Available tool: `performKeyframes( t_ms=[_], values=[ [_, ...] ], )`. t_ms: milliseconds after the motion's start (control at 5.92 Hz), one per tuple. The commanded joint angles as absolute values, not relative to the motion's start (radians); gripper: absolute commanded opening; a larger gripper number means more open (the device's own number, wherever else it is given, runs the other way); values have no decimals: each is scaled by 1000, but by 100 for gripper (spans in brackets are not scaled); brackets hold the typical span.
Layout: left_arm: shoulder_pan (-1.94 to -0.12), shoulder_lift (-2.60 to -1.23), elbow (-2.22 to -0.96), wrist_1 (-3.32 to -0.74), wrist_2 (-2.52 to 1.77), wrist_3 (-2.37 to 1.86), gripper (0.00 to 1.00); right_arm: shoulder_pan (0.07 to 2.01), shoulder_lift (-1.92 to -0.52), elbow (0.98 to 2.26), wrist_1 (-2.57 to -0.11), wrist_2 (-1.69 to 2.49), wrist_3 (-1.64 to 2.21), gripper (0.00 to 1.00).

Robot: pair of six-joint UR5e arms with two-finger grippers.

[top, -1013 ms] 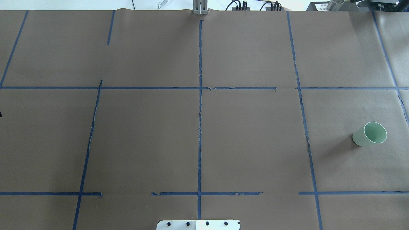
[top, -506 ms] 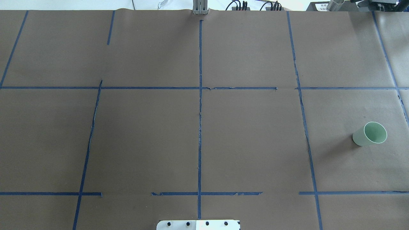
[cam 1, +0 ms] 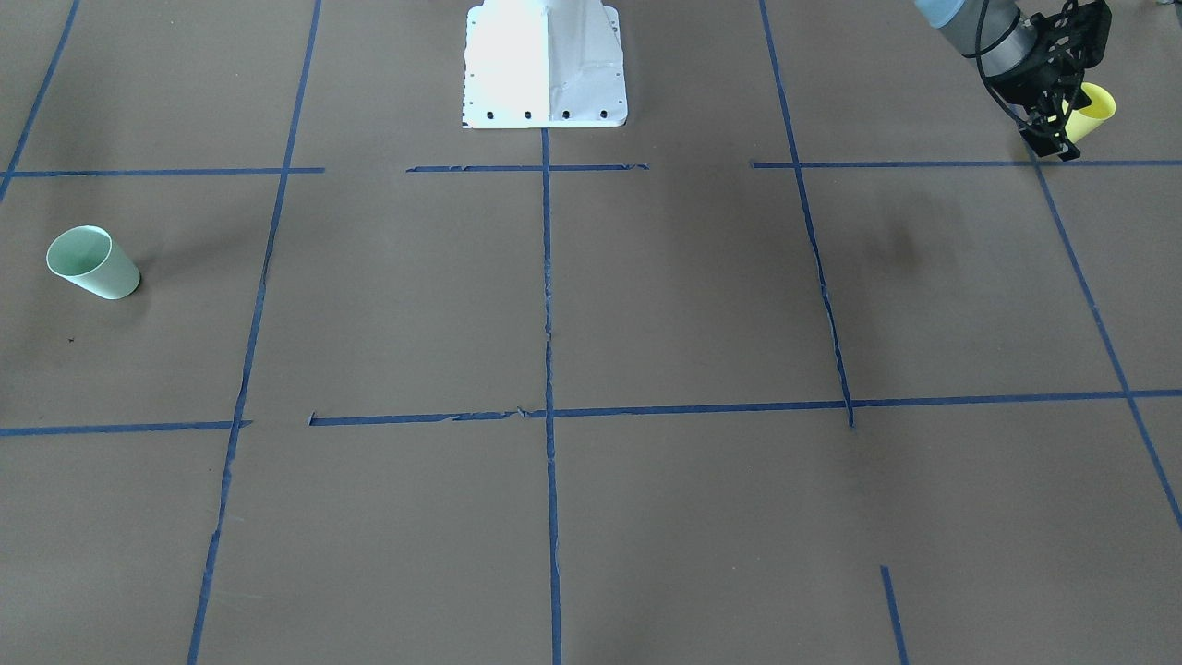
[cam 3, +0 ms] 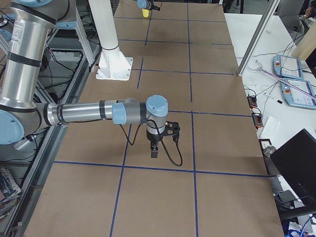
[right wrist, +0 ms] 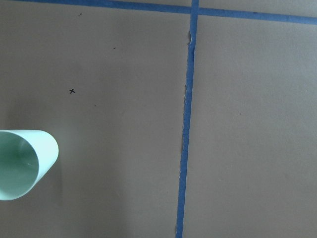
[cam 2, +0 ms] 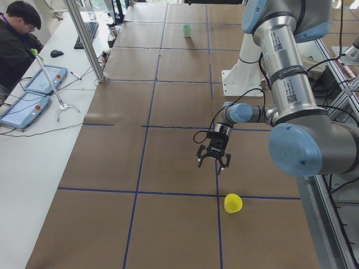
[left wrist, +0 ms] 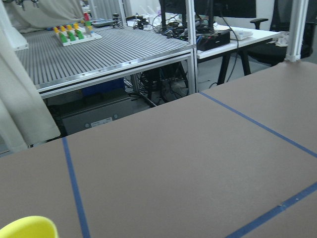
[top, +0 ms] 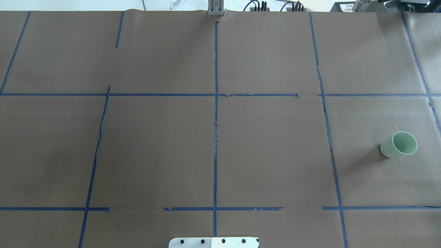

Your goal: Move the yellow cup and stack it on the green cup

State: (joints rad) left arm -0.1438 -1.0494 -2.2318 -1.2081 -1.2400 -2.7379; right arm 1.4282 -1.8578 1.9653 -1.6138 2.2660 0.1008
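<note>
Front-facing view: small bright yellow tapered plastic cup (cam 1: 1094, 111) upright at the right end of the brown paper-covered table (cam 1: 646, 305), left claw (cam 1: 1055, 139) spread and empty near it, seemingly poised for pickup; small pale mint-green tapered cup (cam 1: 92, 263) upright at the far left end, awaiting the stack. Overhead view: green cup alone. Side views: right claw (cam 3: 154, 150) low over the table, spread open; arm stickers (cam 2: 291, 92) illegible, no other writing.
</note>
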Motion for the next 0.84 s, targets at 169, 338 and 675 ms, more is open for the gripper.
performKeyframes(
  t_ms=[169, 338, 675],
  values=[
    [124, -1087, -2122, -1131, -1367, -3069, 100, 1428, -1858, 1965, -1614, 2264, 98, 100],
    [129, -1107, -2061, -1137, -1367, -3109, 100, 1428, -1858, 1965, -1612, 2264, 98, 100],
    [129, -1106, -1987, -1144, -1367, -3126, 100, 1427, -1856, 1965, -1612, 2264, 101, 100]
  ],
)
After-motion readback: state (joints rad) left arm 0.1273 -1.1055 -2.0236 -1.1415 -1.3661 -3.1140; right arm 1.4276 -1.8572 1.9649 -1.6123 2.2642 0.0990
